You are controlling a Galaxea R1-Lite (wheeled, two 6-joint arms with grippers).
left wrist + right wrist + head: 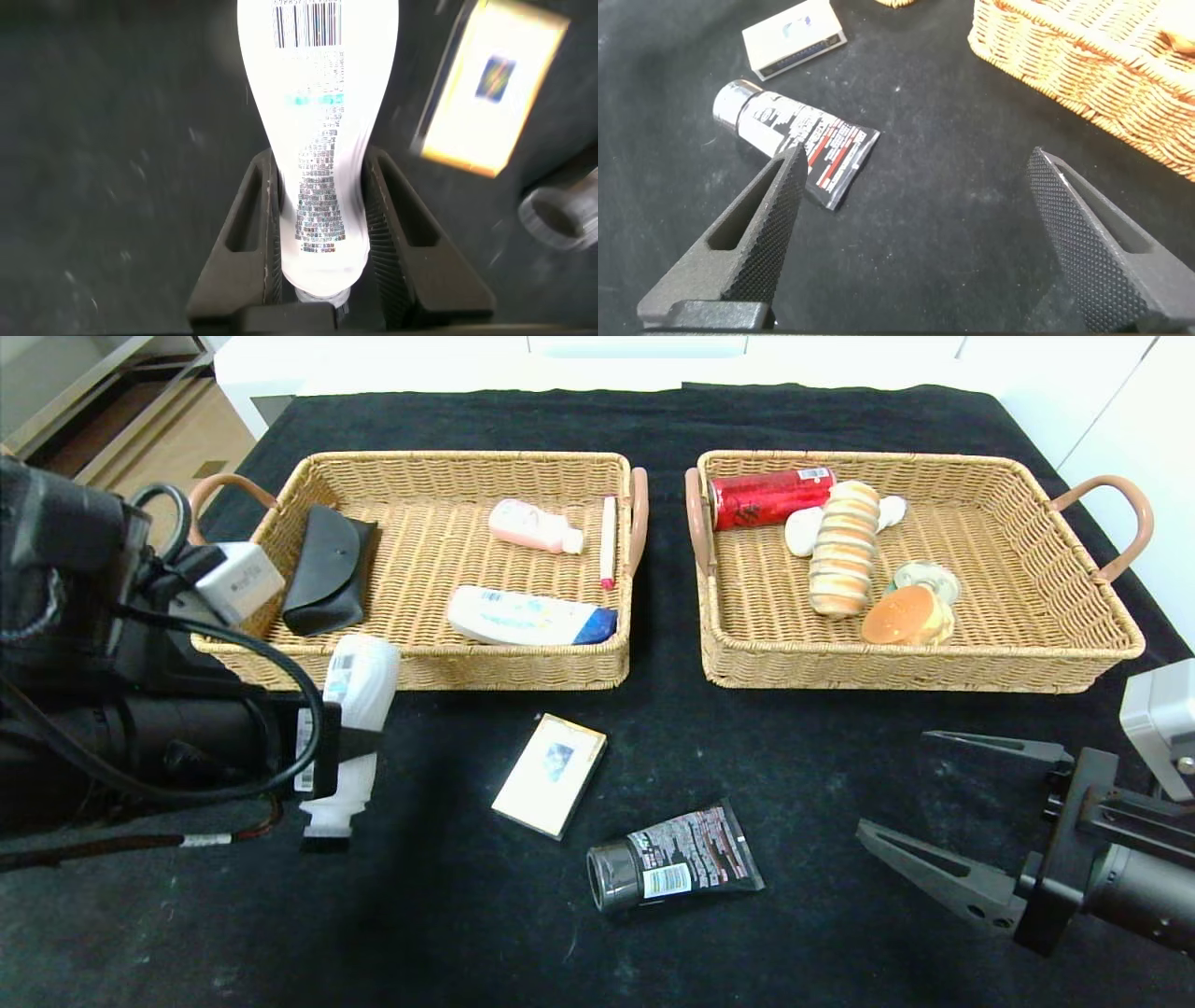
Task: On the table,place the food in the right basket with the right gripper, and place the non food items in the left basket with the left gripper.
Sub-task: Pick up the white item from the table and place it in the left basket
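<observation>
My left gripper (341, 747) is shut on a white bottle (353, 695), held above the table just in front of the left basket (523, 672). In the left wrist view the bottle (318, 140) sits between both fingers (388, 243). A cream box (551, 775) and a black tube (677, 868) lie on the black cloth. My right gripper (896, 784) is open and empty at the front right, near the tube (799, 135). The right basket (934, 670) holds a red can (770, 497), a stacked pastry (845, 549), a bun (904, 616) and other food.
The left basket holds a black case (329, 569), a pink bottle (532, 525), a pink pen (608, 541) and a white-blue tube (527, 618). The cream box also shows in the left wrist view (491, 89) and the right wrist view (794, 37).
</observation>
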